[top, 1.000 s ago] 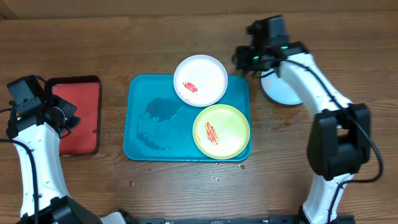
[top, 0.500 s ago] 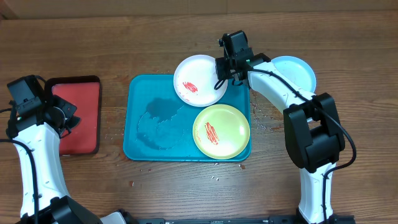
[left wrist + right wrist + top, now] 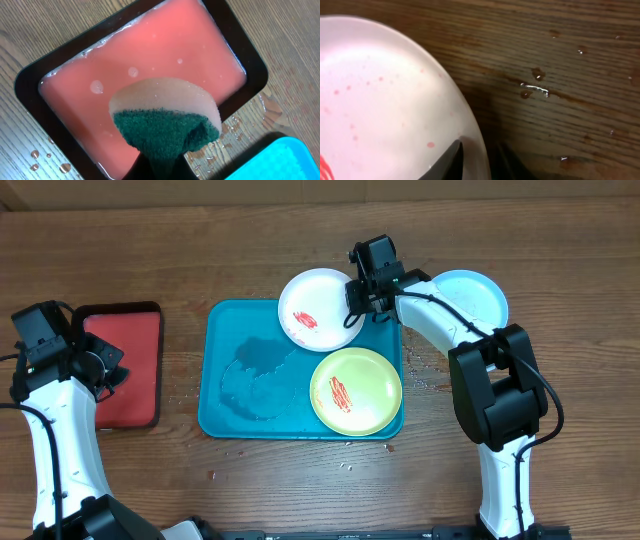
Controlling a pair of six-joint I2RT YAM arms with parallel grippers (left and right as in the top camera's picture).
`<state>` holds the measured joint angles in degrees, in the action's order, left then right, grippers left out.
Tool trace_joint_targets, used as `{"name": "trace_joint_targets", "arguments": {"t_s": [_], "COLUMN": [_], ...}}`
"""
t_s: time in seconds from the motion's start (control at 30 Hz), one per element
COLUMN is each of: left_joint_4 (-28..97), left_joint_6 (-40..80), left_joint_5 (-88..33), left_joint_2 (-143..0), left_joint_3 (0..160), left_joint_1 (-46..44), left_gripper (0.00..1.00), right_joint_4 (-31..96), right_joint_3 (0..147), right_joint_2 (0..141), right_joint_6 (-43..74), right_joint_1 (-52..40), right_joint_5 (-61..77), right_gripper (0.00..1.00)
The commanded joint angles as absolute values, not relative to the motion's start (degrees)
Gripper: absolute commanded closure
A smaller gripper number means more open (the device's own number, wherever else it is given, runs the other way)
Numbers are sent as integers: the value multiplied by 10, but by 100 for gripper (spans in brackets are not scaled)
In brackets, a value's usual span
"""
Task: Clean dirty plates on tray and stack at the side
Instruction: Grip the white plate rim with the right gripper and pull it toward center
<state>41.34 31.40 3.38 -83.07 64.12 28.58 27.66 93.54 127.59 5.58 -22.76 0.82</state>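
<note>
Right gripper [image 3: 479, 156] has crossed to the white plate [image 3: 322, 292], now pinching its rim. My left gripper [image 3: 160, 169] clamps the sponge [image 3: 165, 120].

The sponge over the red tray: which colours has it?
The sponge is dark green below, pale peach above; best in the left wrist view.

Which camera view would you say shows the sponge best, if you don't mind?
The left wrist view: the sponge fills mid-frame, tan foam over a green scrub pad, above the red tray. Overhead it is too small to make out; the right wrist view misses it.
</note>
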Motion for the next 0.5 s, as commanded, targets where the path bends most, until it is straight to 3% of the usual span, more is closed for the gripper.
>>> {"name": "trace_joint_targets", "arguments": {"t_s": [0.0, 0.17, 0.23, 0.47], "left_joint_4": [411, 409, 407, 407], "left_joint_6": [308, 308, 308, 308], "left_joint_5": [29, 29, 29, 29], "left_joint_2": [-832, -832, -832, -832], "left_joint_3": [642, 642, 642, 642], "left_joint_1": [284, 284, 284, 284], "left_gripper": [96, 96, 96, 96], "right_joint_4": [282, 297, 306, 358], "right_joint_3": [947, 947, 947, 947], "right_joint_2": [1274, 1242, 1225, 1202], "right_joint_6": [58, 58, 58, 63], "right_joint_1": [-235, -249, -257, -300], "right_joint_5": [16, 16, 16, 31], "right_gripper": [85, 89, 96, 96]}}
